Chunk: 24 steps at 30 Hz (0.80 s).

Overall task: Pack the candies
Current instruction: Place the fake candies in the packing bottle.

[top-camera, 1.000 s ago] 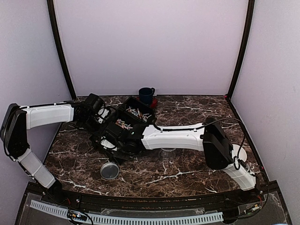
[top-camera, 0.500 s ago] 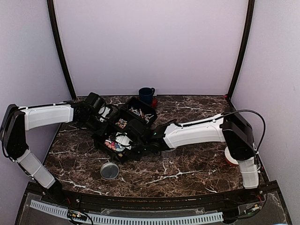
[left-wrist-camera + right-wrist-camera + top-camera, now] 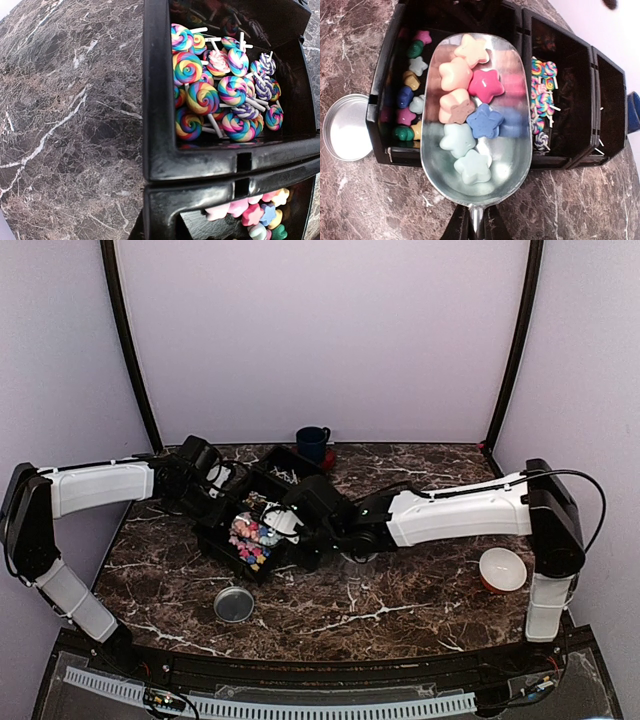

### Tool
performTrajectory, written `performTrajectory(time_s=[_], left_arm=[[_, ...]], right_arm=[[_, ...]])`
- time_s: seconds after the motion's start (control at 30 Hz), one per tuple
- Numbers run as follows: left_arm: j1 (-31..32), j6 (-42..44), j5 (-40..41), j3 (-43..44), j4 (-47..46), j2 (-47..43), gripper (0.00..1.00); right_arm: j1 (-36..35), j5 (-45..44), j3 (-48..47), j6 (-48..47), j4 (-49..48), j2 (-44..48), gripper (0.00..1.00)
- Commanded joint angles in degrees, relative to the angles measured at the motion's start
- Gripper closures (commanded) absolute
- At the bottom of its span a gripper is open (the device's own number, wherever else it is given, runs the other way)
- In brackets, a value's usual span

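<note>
From above, tray: a black tray of side-by-side bins sits slantwise on the marble table, left of centre.
From above, candies: bright candies fill the tray's near bin.
From above, left claw: my left claw is at the tray's far-left edge. I cannot tell whether it touches the tray or is only just beside it.
From above, right claw: my right claw stretches in from the right and holds a metal scoop over the tray.
From above, others: a round metal lid lies on the table, nearer than the tray. A blue mug stands behind the tray, and a white bowl sits far right.
Left wrist, candies: swirled lollipops with white sticks are heaped in one bin. Pastel star candies lie in the next bin, past a double black wall.
Left wrist, left claw: my fingertips show at the bottom edge. The claw is all but closed, and I cannot tell whether it pinches the tray wall.
Right wrist, right claw: my fingers are clamped on the scoop's thin handle at the bottom edge.
Right wrist, scoop: it carries a handful of star candies in peach, pink, tan, blue and mint, above the tray.
Right wrist, tray: more star candies lie in the left bin under the scoop, and lollipops are in the bin to its right. The lid is just beside the tray's left wall.
</note>
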<state>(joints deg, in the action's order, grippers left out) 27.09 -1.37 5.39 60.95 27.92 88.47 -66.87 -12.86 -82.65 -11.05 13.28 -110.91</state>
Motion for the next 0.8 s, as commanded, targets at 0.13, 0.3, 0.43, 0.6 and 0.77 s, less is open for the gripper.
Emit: performTrajectory(time_s=[0.13, 0.3, 0.43, 0.6, 0.77], left_arm=[[-0.4, -1.8, -2.1, 1.9, -8.2, -4.7, 1.0], [-0.5, -1.8, -2.6, 2.0, -8.1, -4.7, 1.0], [-0.6, -1.8, -3.2, 2.0, -8.1, -5.0, 1.0], [-0.7, -1.8, -4.0, 2.1, -8.2, -5.2, 1.0], [-0.8, -1.9, -4.3, 2.0, -8.3, -5.4, 1.0]], right_arm=[[1.6, -3.7, 5.0, -1.1, 1.9, 9.0, 1.0], [2.4, -5.4, 9.1, -0.8, 5.4, 15.8, 1.0], [2.8, -7.3, 13.5, 0.8, 6.3, 23.5, 1.0], [2.9, -7.9, 24.4, 2.7, -1.0, 34.1, 1.0], [3.0, -7.9, 31.2, 3.9, -8.1, 40.3, 1.0]])
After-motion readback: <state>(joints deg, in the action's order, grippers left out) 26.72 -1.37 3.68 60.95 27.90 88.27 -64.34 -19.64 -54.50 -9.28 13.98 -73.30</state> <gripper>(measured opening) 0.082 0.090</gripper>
